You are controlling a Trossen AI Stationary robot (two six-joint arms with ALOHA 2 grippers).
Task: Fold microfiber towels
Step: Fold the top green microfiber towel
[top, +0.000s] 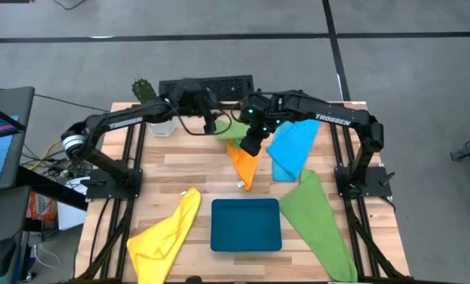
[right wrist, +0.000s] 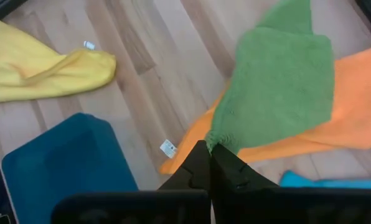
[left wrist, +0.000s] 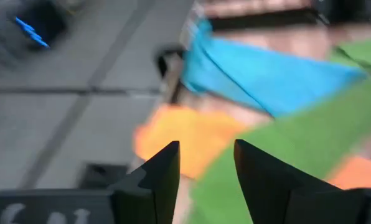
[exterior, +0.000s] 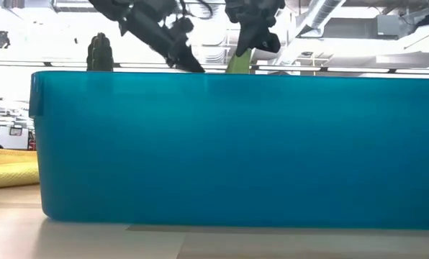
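Green towel point(right wrist: 279, 87) overlaps orange towel point(right wrist: 353, 106), near tray point(right wrist: 67, 162).

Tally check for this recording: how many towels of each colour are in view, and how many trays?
Green towels: 2, one lying on the table, one pinched in the right tool
Orange towel: 1
Yellow towel: 1
Blue towel: 1
Teal tray: 1
Total: 6

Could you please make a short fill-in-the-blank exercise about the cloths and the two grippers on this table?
1. The right gripper has its jaws shut on the ____ cloth.
2. That cloth lies partly over the ____ cloth.
3. The left gripper has its jaws ____.
4. The tray sits between the yellow cloth and a ____ cloth.

Missing words: green; orange; open; green
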